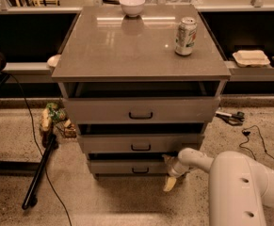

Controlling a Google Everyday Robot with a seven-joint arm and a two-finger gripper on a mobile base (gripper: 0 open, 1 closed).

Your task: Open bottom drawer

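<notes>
Camera view, only one I get: gripper (pixel 170 172) parked low by floor, at right end of bottom drawer (pixel 122 167). Touching front or just beside it, I can't call it. Open or clamped, can't tell either. Drawer's dark pull handle (pixel 140 170) just left of gripper, nothing on it. Middle drawer (pixel 141 143) up-left of gripper, top drawer (pixel 141 109) higher. Way above: soda can (pixel 185 29), white bowl (pixel 132 5) on cabinet top (pixel 127 51).

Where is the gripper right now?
In the camera view, the gripper sits low at the right end of the bottom drawer, right of its handle, below the middle drawer.
</notes>
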